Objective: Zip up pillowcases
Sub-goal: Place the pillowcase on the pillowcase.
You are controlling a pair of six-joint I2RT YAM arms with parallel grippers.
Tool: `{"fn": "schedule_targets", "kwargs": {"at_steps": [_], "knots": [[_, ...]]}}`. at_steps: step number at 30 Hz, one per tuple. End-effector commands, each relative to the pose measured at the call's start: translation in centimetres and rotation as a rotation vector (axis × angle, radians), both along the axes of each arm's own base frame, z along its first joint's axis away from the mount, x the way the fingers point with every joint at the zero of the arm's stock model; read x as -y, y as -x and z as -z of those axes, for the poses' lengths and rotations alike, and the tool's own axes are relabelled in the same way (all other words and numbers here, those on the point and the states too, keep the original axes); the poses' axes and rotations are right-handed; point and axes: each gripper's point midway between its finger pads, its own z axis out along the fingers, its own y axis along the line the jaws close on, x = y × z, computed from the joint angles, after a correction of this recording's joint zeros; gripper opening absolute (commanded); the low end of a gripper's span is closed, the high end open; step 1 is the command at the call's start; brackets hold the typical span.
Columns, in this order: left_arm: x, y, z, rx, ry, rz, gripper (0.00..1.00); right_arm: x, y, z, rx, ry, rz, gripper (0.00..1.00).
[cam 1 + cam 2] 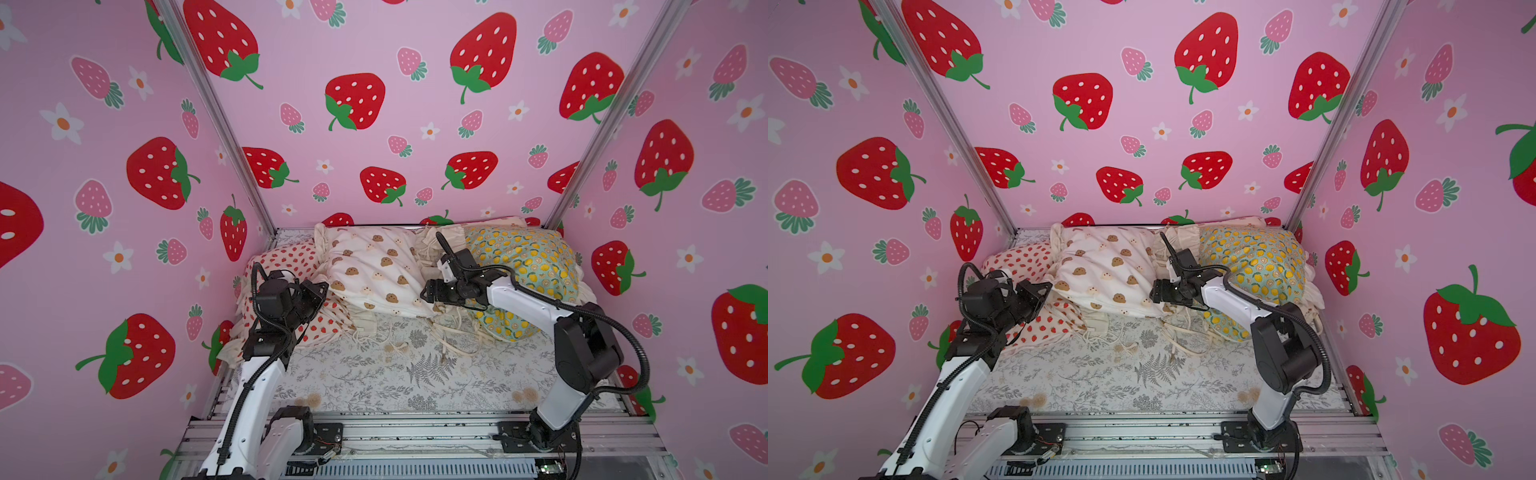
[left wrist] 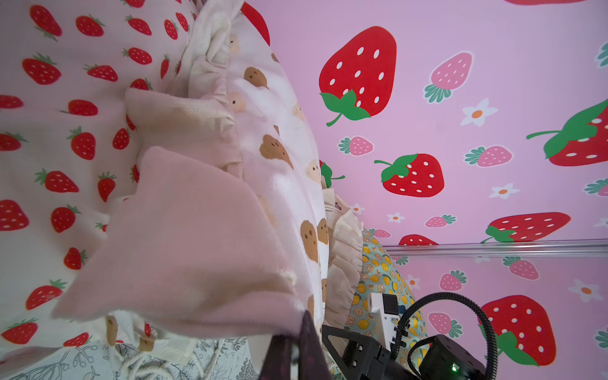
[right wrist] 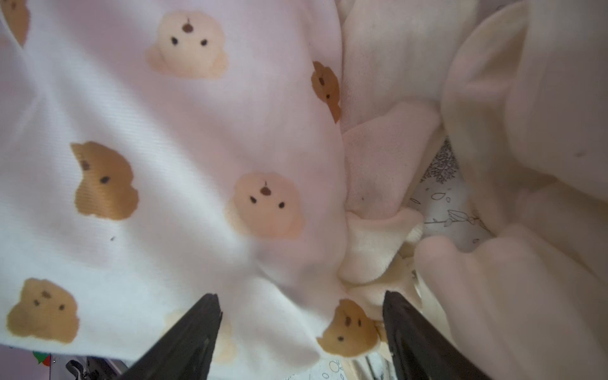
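Three pillowcases with cream ruffles lie along the back in both top views: a strawberry one (image 1: 291, 259), a bear-face one (image 1: 374, 270) in the middle, and a lemon one (image 1: 532, 257). My left gripper (image 1: 320, 291) sits at the bear pillowcase's left edge. In the left wrist view the left gripper (image 2: 296, 329) is shut, with a cream ruffle (image 2: 197, 246) pinched at its tip. My right gripper (image 1: 424, 293) is at that pillowcase's right front corner. In the right wrist view the right gripper (image 3: 301, 297) is open, its fingers apart on either side of the bear cloth (image 3: 164, 164). No zipper shows.
A grey fern-print sheet (image 1: 415, 374) covers the table in front of the pillowcases. Loose cream cords (image 1: 449, 332) trail over it. Pink strawberry walls (image 1: 374, 124) close in the back and both sides. A metal rail (image 1: 415, 432) runs along the front.
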Motion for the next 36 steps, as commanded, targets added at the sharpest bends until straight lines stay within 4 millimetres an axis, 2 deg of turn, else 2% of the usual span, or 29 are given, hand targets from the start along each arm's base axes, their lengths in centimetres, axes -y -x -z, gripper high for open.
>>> {"fn": "schedule_targets", "kwargs": {"at_steps": [1, 4, 6, 8, 11, 14, 17, 20, 24, 26, 29, 31, 36], "knots": [[-0.1, 0.1, -0.1, 0.019, -0.011, -0.003, 0.00, -2.2, -0.1, -0.3, 0.000, -0.055, -0.038, 0.79], [-0.1, 0.1, 0.0, 0.016, -0.007, 0.000, 0.00, -3.2, -0.2, 1.0, -0.015, -0.050, -0.049, 0.75], [0.0, 0.1, 0.2, 0.014, -0.005, 0.002, 0.00, -3.8, -0.5, 1.6, -0.014, -0.049, -0.050, 0.65], [0.1, 0.2, 0.4, 0.009, 0.000, 0.009, 0.00, -4.4, -0.9, 2.0, 0.006, -0.051, -0.053, 0.60], [0.2, 0.4, 1.0, -0.003, 0.009, 0.012, 0.00, -5.0, -1.5, 2.5, 0.006, -0.043, -0.054, 0.44], [0.4, 0.5, 1.3, -0.007, 0.013, 0.024, 0.00, -5.2, -1.9, 2.6, 0.013, -0.037, -0.059, 0.30], [0.5, 0.7, 1.2, -0.007, 0.005, 0.032, 0.00, -4.9, -2.2, 1.7, 0.052, -0.024, -0.063, 0.17], [0.5, 0.7, 0.9, -0.001, -0.003, 0.036, 0.00, -4.6, -2.7, -0.3, 0.113, -0.019, -0.061, 0.04], [0.6, 0.8, 0.6, 0.003, -0.008, 0.040, 0.00, -4.6, -3.6, -4.0, 0.214, -0.005, -0.092, 0.00], [0.9, 0.7, 0.2, 0.018, 0.003, 0.056, 0.00, -3.7, -4.5, -6.2, 0.281, 0.035, -0.084, 0.00], [2.1, 0.7, 0.4, 0.015, -0.020, 0.099, 0.00, -2.3, -6.0, -10.4, 0.387, 0.067, -0.061, 0.00], [3.0, 0.7, 1.3, -0.010, -0.043, 0.128, 0.00, -1.8, -6.6, -13.6, 0.467, 0.078, -0.057, 0.00], [7.3, -0.2, 3.7, -0.046, -0.069, 0.226, 0.00, 0.7, -6.9, -21.9, 0.653, 0.128, -0.018, 0.00]]}}
